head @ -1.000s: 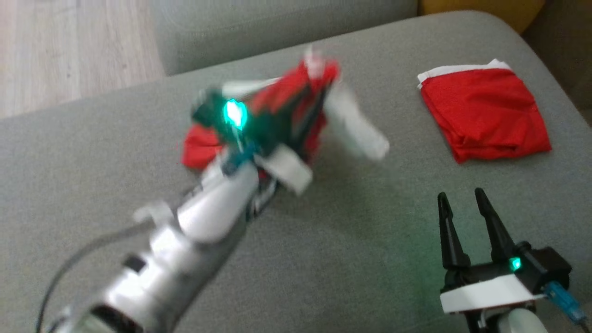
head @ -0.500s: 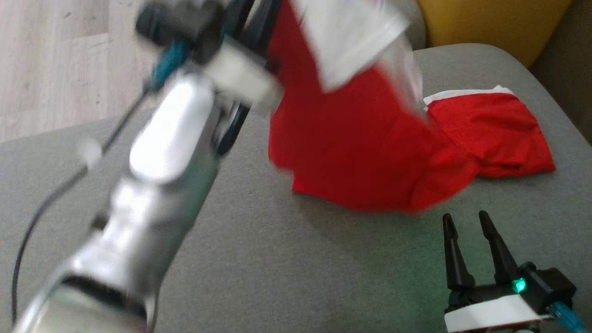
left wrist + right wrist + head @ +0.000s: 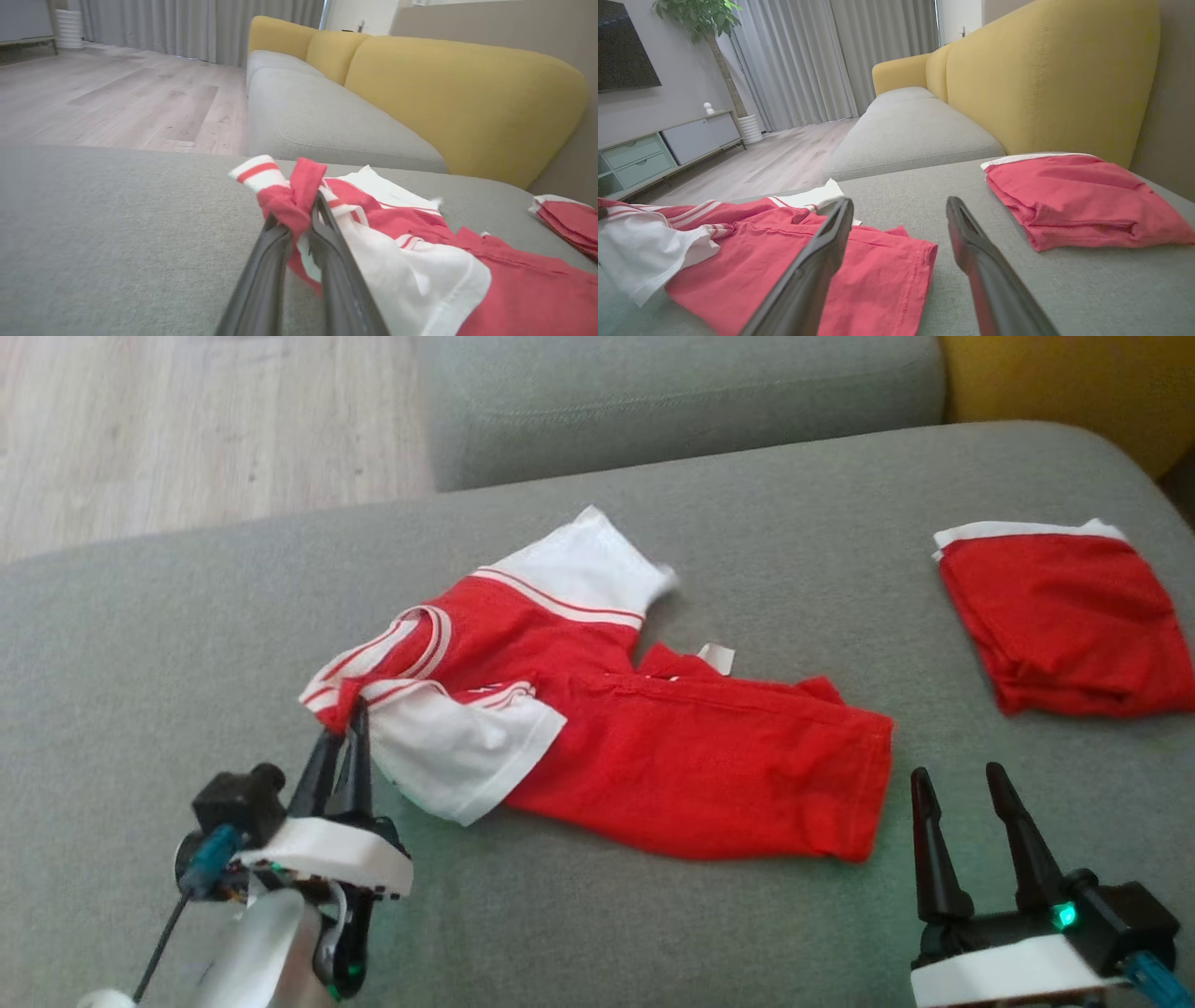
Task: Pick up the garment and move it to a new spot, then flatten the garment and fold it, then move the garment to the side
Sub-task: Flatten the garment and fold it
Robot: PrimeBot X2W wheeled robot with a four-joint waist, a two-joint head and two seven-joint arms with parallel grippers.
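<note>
On the grey sofa seat, head view: the red-and-white garment lies near the middle, opened out but rumpled, one white sleeve turned over its front. The left gripper is pressed together on the bunched collar edge at the garment's left end. The right gripper stands with its fingers spread and nothing between them, just beside the garment's hem. A folded red garment lies well apart, at the right.

Left wrist view: both fingers pinch a red-and-white fold of cloth (the bunch stands up above the tips). A yellow backrest rises behind.

Right wrist view: the spread fingers point toward the cushion between the hem and the folded piece.
</note>
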